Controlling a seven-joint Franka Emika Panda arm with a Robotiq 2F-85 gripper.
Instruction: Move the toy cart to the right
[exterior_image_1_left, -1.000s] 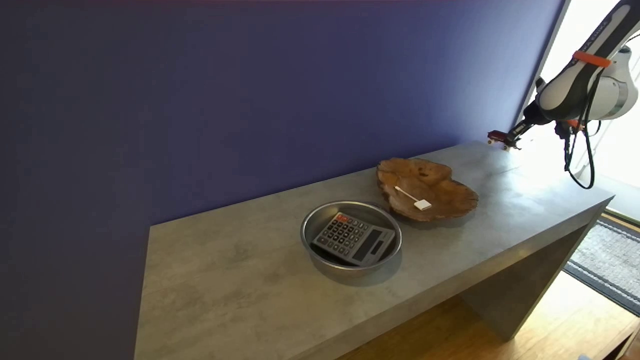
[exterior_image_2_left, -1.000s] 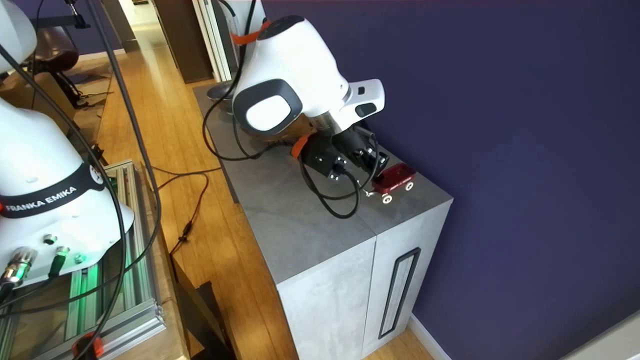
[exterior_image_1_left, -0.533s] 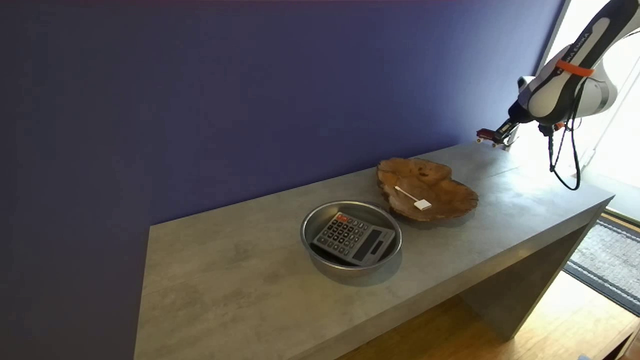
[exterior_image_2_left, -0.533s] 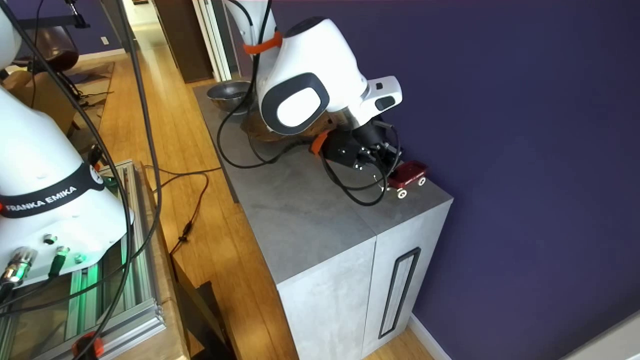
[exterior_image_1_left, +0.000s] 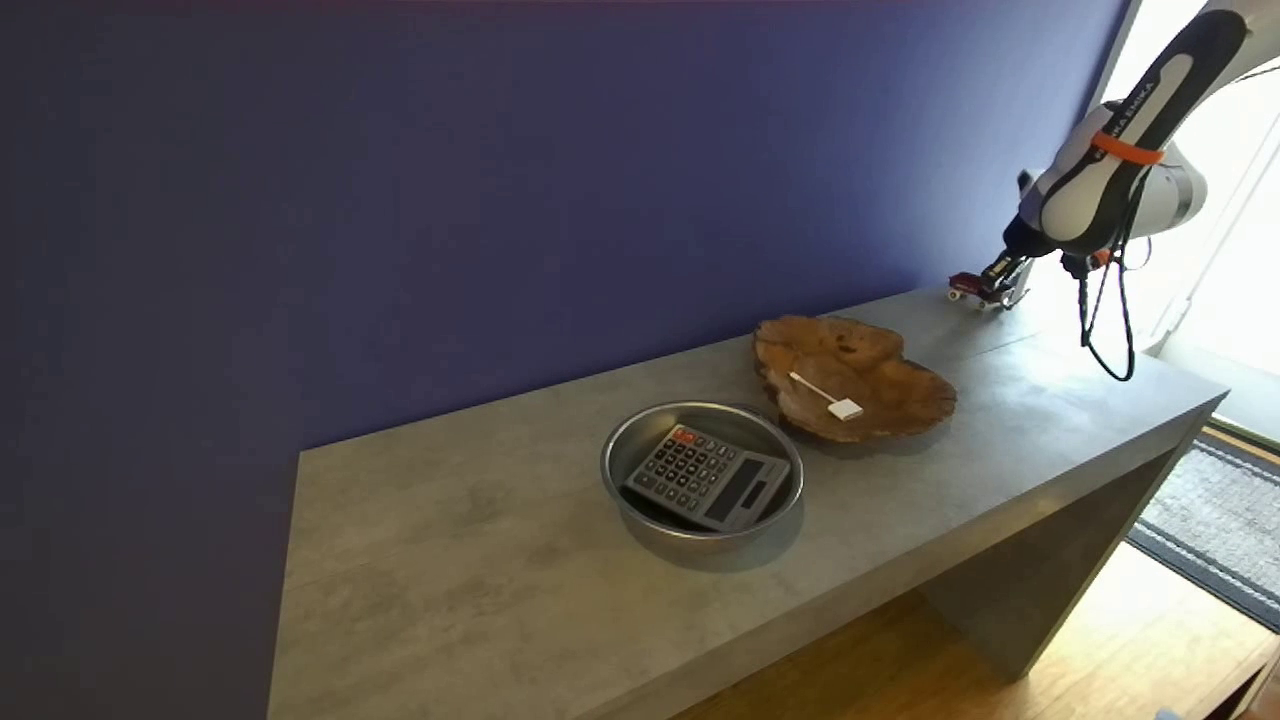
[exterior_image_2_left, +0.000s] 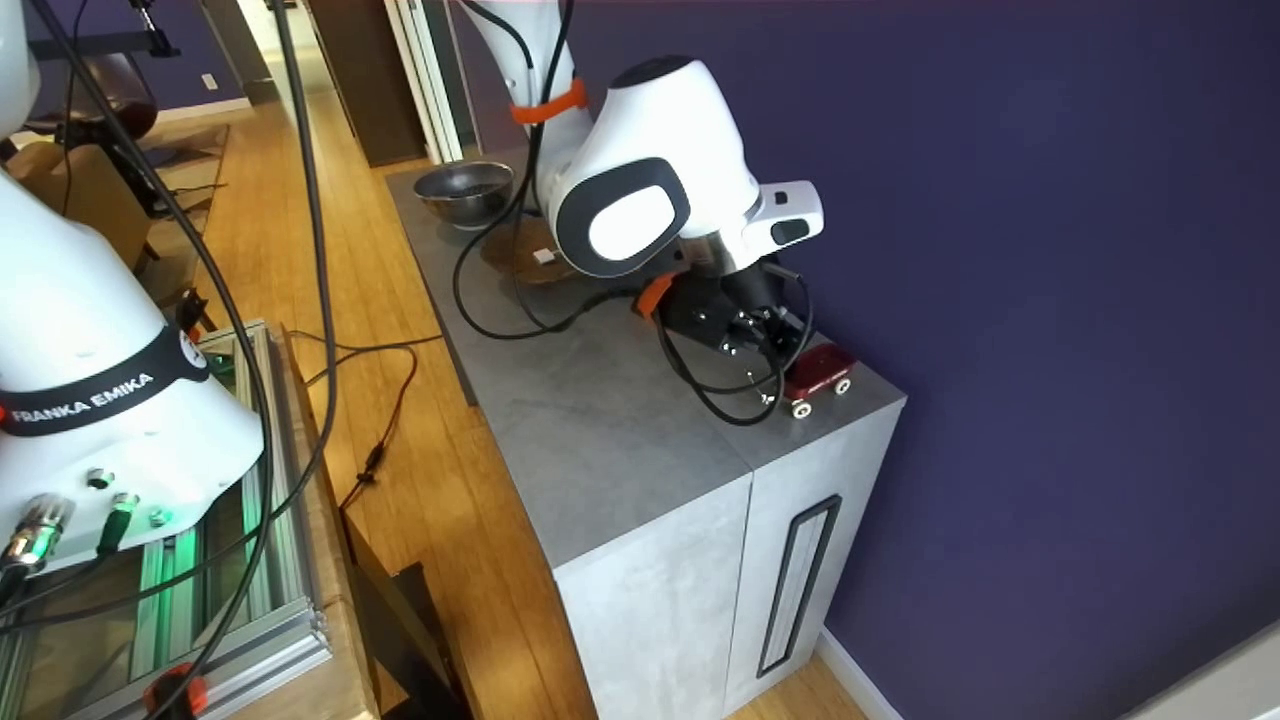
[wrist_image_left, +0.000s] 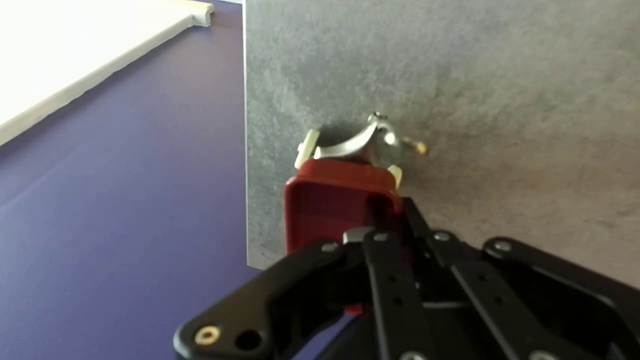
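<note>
Near to far, in an exterior view: desk (exterior_image_1_left: 450, 560), long, grey. Metal bowl (exterior_image_1_left: 690, 545), round; calculator (exterior_image_1_left: 710, 478) inside, tilted. Wooden dish (exterior_image_1_left: 905, 395), brown, irregular, just beyond the bowl; white stemmed piece (exterior_image_1_left: 846, 409) lying in it. Toy cart (wrist_image_left: 330, 210), red, pale wheels, at the desk's far end, near the purple wall (exterior_image_1_left: 600, 200); wheel contact unclear. End effector (wrist_image_left: 398, 217), black, opening at the cart's side wall.
</note>
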